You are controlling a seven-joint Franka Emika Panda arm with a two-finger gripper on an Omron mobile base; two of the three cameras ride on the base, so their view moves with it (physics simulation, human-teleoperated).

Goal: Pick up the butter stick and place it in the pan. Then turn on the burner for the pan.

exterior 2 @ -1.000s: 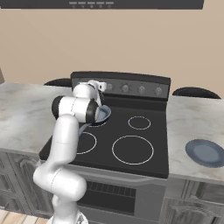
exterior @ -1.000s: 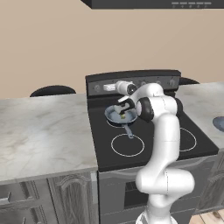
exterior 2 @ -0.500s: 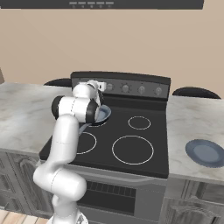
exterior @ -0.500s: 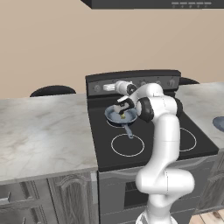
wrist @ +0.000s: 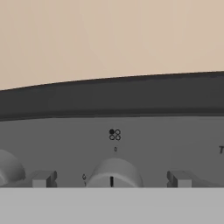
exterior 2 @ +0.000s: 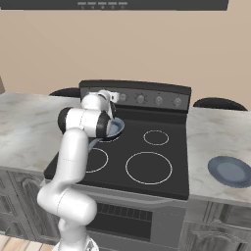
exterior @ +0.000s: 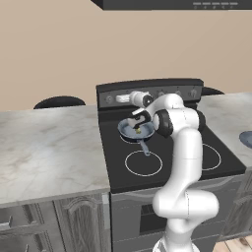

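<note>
The small round pan (exterior: pixel 134 131) sits on the rear left of the black cooktop, its grey handle pointing toward the front. A tiny pale-yellow butter stick (exterior: pixel 139 130) lies inside it. The burner under the pan is mostly covered by it. My gripper (exterior: pixel 119 99) is raised above and behind the pan, pointing at the stove's back control panel (exterior: pixel 187 92). In the hand view the gripper (wrist: pixel 111 179) is open, its fingertips (wrist: pixel 43 179) standing wide on either side of a round knob (wrist: pixel 113 173) without touching it. From the right base view the arm hides part of the pan (exterior 2: pixel 115 128).
A burner marking (wrist: pixel 114 134) with its top-left dot filled sits above the knob, and another knob (wrist: pixel 6 170) is at the left. A blue plate (exterior 2: pixel 230 170) lies on the right counter. Other burner rings (exterior 2: pixel 148 167) mark the cooktop. Marble counter (exterior: pixel 49 142) spreads left.
</note>
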